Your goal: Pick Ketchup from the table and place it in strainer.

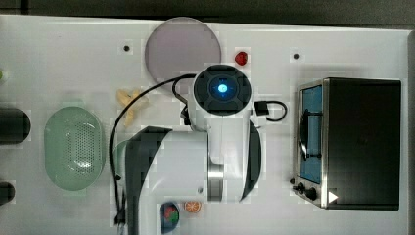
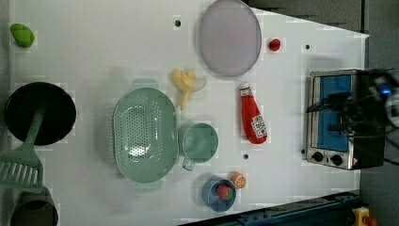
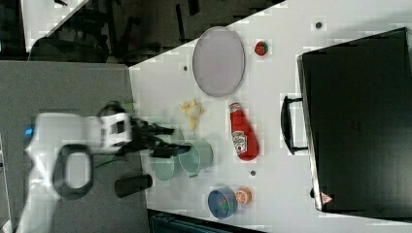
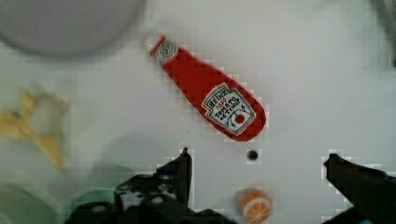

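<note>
Overhead, hand (image 4: 257,161) (fingers wide) above ketchup (image 4: 208,92).

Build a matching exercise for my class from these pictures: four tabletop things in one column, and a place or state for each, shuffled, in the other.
Things:
1. ketchup
2. strainer
3. gripper
4. peeled banana

States or places:
A. empty, beside the green cup
B. open, nothing held
C. lying flat on the table
D. just off the lilac plate's rim

Pairs: 1-C, 2-A, 3-B, 4-D
</note>
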